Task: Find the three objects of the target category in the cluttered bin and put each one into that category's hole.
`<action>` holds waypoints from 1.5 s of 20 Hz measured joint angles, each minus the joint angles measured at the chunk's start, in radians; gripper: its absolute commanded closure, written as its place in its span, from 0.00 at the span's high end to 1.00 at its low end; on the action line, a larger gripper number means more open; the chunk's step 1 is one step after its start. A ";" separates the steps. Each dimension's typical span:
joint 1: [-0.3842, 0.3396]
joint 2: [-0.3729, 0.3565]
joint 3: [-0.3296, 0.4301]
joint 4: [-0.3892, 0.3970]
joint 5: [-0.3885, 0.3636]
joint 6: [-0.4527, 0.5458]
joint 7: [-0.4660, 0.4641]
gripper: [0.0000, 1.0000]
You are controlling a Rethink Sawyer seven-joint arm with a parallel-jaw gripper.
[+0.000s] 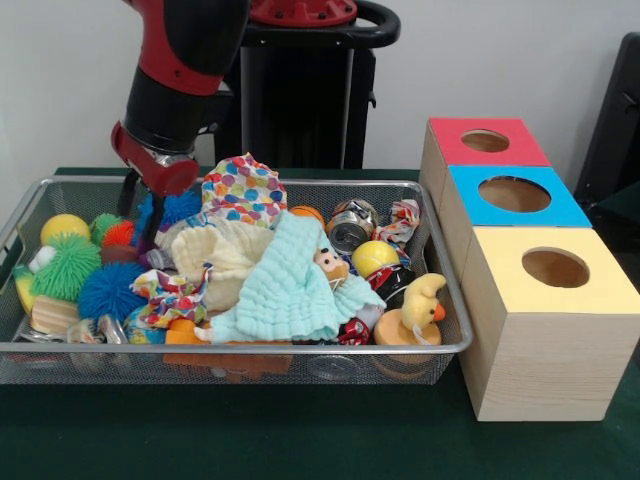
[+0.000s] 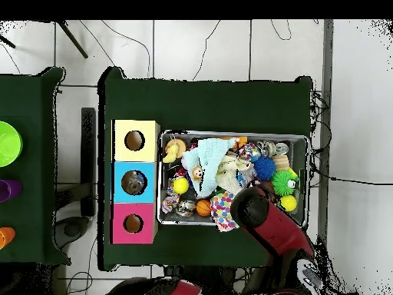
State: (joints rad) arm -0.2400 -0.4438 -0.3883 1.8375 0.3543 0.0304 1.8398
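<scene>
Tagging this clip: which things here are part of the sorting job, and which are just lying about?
Part of the job:
- wire bin of toys, cloths and cans
- red box, blue box, yellow box, each with a hole on top
- arm, lowered into the bin; its pincer is in view

Lying about:
- green bowl on the side table
- cables on the floor
</scene>
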 measured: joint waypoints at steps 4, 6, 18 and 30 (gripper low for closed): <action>0.016 -0.009 -0.017 -0.006 0.009 0.038 0.000 1.00; 0.033 -0.017 -0.029 -0.011 0.020 0.057 0.000 1.00; 0.051 -0.023 -0.034 -0.023 0.036 0.064 0.000 1.00; 0.045 -0.020 -0.034 -0.033 0.037 0.064 0.000 1.00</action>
State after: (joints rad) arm -0.1949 -0.4639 -0.4225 1.8045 0.3918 0.0948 1.8398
